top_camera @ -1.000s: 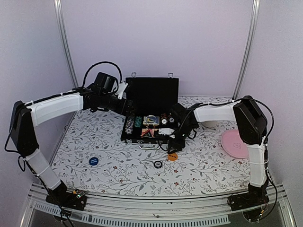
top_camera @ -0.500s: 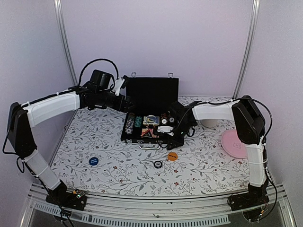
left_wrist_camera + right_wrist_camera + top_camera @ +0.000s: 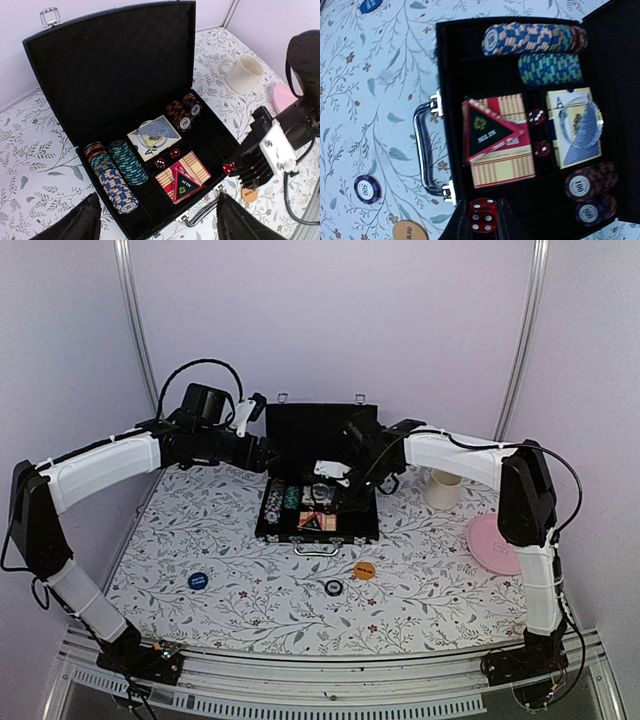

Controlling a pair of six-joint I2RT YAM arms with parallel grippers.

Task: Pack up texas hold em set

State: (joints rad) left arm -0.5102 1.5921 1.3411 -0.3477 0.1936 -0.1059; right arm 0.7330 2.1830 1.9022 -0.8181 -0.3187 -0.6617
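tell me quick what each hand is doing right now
Left hand: open, holding nothing.
Right hand: closed on a red die, above the open briefcase.

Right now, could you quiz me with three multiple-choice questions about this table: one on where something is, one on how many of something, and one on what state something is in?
1. Relative to the case, where is the orange disc?
A. inside it
B. on the table in front of it
C. on top of its lid

2. How many red dice lie inside the case?
A. none
B. five
C. two

3. The right tool is:
A. open and empty
B. shut on a red die
C. shut on a key

Answers:
1 B, the top view shows the disc on the table just outside the case's front.
2 C, the left wrist view shows two in the middle slot.
3 B, its own camera shows the die clamped in it.
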